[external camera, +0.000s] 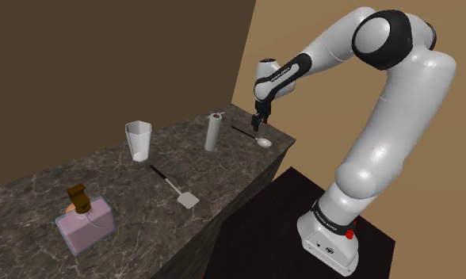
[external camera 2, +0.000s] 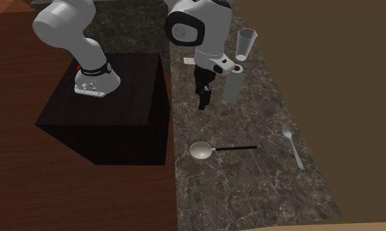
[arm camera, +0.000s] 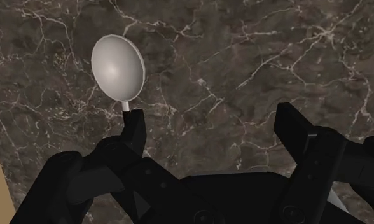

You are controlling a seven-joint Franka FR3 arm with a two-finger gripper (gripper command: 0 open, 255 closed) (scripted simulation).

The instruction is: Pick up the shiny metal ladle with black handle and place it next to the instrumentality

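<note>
The ladle lies flat on the dark marble counter, with a shiny round bowl and a thin black handle. My gripper hangs above it, open and holding nothing. In the wrist view the gripper has its fingers wide apart. One finger covers the start of the handle, and the bowl sits just beyond that fingertip. In the shoulder view the ladle rests near the counter's right end, close to the edge.
A grey cylinder with a red top stands beside the gripper. Farther along are a clear beaker, a spatula and a pink bottle. A spoon lies past the ladle's handle. The counter's edge drops toward my stand.
</note>
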